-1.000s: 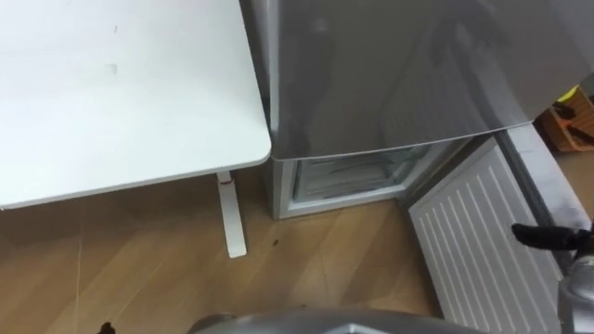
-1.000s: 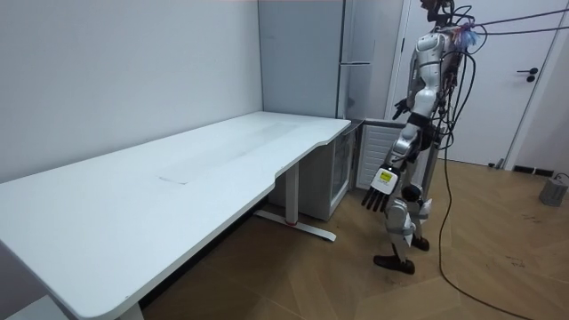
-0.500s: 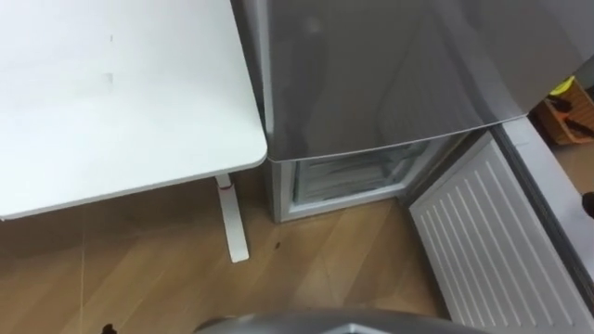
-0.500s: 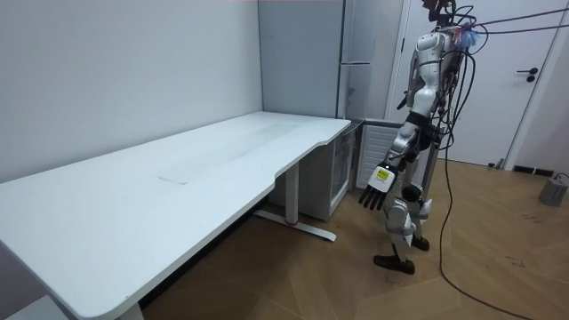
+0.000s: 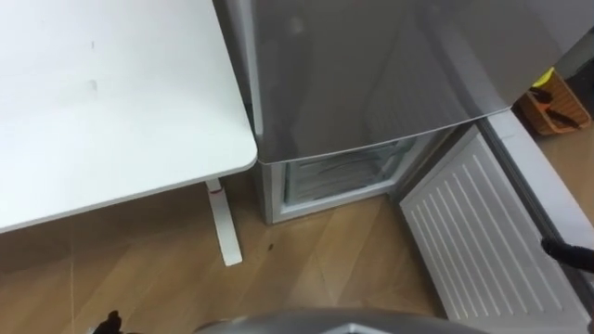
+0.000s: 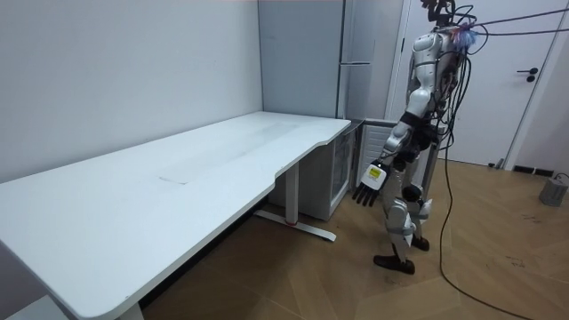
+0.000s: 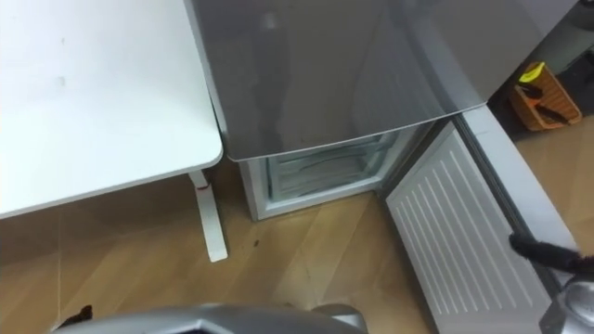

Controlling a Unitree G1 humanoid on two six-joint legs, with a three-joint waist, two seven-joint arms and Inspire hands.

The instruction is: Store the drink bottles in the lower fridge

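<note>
Change since 1 s ago is small. The whole eye view has slid, so the head moved, not the furniture. Lower fridge (image 5: 339, 176) stands open, its door (image 5: 473, 232) swung out to the robot's right. Right hand (image 5: 566, 250) showed with its forearm 1 s ago; now it is just a dark fingertip at the view's right edge, over the door. Cannot tell if it is open or closed. Left hand (image 6: 367, 184), in the room view, has swung a little forward and up toward the fridge, fingers spread, holding nothing. Robot stands facing the fridge, white table (image 5: 111, 93) at its left. Drinks: cannot tell where they are; the left hand carries none. Judgement: door step done, probably 0 drinks placed, fetching 1 comes next.
</note>
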